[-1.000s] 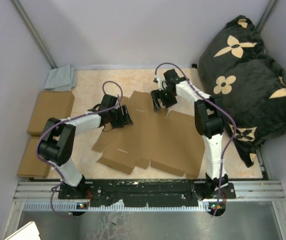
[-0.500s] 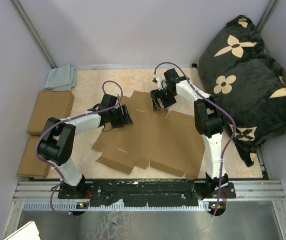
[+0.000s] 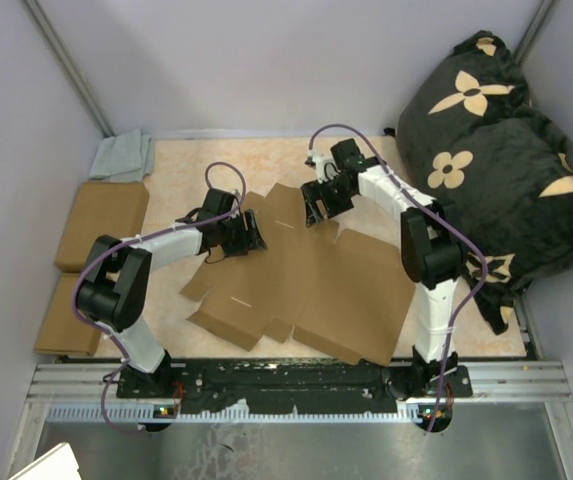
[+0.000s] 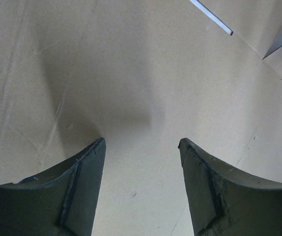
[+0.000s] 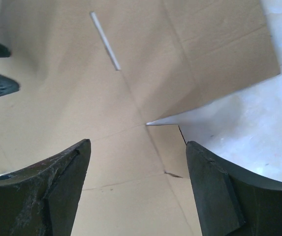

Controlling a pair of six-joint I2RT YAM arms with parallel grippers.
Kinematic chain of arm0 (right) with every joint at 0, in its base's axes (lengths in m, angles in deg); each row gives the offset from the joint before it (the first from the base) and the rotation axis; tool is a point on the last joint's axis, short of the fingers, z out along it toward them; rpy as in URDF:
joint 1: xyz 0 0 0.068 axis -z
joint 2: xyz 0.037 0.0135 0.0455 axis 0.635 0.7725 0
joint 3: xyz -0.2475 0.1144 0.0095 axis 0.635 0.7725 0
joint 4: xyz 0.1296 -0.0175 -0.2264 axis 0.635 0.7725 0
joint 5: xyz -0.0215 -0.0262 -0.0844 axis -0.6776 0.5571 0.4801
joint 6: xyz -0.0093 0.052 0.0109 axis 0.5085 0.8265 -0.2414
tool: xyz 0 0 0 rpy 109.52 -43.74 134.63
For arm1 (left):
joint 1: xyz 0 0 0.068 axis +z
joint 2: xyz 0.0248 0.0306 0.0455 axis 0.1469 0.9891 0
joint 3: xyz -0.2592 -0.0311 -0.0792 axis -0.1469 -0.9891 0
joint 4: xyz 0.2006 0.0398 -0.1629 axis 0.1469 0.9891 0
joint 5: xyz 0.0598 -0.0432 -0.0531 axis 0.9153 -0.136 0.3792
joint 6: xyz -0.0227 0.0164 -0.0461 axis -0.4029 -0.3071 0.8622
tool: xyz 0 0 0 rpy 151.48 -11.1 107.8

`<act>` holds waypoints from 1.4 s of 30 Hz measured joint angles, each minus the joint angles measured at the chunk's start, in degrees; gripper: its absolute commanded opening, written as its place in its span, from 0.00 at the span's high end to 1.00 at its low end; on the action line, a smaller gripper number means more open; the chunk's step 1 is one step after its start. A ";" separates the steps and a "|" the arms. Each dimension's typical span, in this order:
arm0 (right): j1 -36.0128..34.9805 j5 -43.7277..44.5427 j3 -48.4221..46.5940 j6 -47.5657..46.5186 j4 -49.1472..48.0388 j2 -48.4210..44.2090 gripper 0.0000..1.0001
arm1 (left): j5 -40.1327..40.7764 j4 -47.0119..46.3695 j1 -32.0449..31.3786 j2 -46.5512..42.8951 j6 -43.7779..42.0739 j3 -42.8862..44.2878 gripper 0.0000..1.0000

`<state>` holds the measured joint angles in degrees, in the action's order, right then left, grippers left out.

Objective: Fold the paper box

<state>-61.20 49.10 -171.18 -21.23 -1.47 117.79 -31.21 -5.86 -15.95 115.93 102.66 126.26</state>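
Your left gripper [image 4: 141,143]: wide, flat brown corrugated cardboard sheet [image 4: 131,73] just past its fingertips [image 4: 89,160]. Your right gripper [image 5: 137,142]: wide, sheet edge between fingers [image 5: 64,174].

Robot lab cell, plain grey partition walls [image 3: 266,60], aluminium mounting rail [image 3: 526,382] at the table [image 3: 266,160] edge

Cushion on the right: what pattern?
The cushion is black with tan flower motifs, best seen in the top external view.

- left arm [image 3: 166,243], right arm [image 3: 428,305]: white shells, chunky black joints
- purple cable [image 3: 341,130] looping off each
- fingers [image 4: 77,196] black, curved, kinda scuffed
- black base rail [image 3: 286,378], bottom of frame
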 measured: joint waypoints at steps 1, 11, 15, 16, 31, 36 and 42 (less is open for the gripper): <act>-0.26 -0.09 0.55 0.04 -0.04 -1.01 0.22 | -0.02 0.00 0.00 0.00 0.09 0.00 0.31; -7.76 -5.99 11.82 2.27 0.20 -7.43 0.24 | -0.63 -0.20 0.02 0.09 0.31 0.00 0.31; -9.62 -6.88 16.96 4.20 0.11 -7.28 0.24 | -0.70 -0.24 0.02 0.11 0.31 0.00 0.31; -9.57 -6.84 17.53 4.61 0.09 -7.28 0.24 | -0.70 -0.24 0.02 0.11 0.31 0.00 0.31; -1.36 3.43 12.68 12.72 -4.46 -9.51 0.26 | -0.68 -0.26 0.02 0.09 0.35 0.00 0.31; 3.96 8.63 7.67 14.36 -5.64 -8.33 0.24 | -0.66 -0.24 0.02 0.09 0.37 0.00 0.31; 3.41 9.86 1.68 14.51 -6.80 -1.92 0.25 | -0.66 -0.22 0.02 0.09 0.35 0.00 0.31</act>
<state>-57.79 58.96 -169.50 -6.72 -8.27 115.87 -31.87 -6.08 -15.93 116.02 103.01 126.26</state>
